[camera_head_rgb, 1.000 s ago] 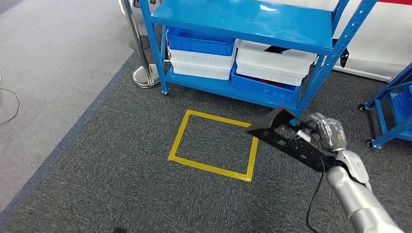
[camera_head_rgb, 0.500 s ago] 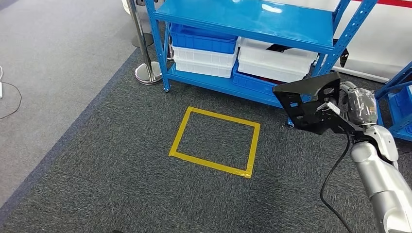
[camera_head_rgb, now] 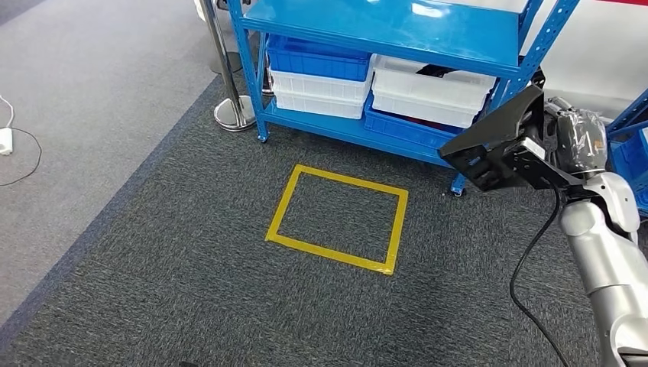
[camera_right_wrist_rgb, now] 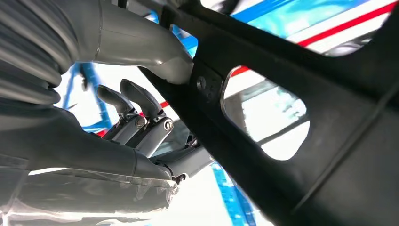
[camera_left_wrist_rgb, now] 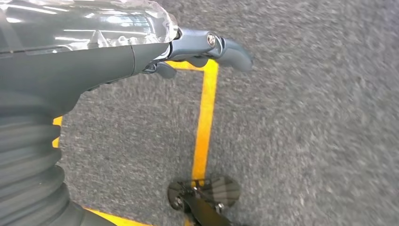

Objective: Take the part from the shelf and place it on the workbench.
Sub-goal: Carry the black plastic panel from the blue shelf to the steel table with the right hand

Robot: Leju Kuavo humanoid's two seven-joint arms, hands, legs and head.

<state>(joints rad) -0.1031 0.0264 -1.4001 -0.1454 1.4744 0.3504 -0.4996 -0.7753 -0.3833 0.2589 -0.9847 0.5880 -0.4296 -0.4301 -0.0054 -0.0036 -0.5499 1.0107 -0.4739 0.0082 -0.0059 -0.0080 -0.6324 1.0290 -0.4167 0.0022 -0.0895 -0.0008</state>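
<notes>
In the head view my right hand [camera_head_rgb: 575, 139] grips a black flat part [camera_head_rgb: 498, 144] with cut-outs and holds it tilted in the air, in front of the right post of the blue shelf [camera_head_rgb: 397, 29]. The right wrist view shows the thumb [camera_right_wrist_rgb: 150, 47] pressed on the part [camera_right_wrist_rgb: 301, 155] and dark fingers [camera_right_wrist_rgb: 136, 101] behind its edge. My left hand [camera_left_wrist_rgb: 94, 61] hangs over the grey carpet with nothing in it and its fingers stretched out.
A yellow tape rectangle [camera_head_rgb: 336, 219] marks the carpet before the shelf. White bins [camera_head_rgb: 432, 95] and blue bins [camera_head_rgb: 317, 63] fill the lower shelf level. A metal stanchion base [camera_head_rgb: 233, 115] stands at the shelf's left. Another blue rack [camera_head_rgb: 630, 145] is at the far right.
My right hand has lifted the black part up, tilting it more steeply. The camera view has shifted slightly.
</notes>
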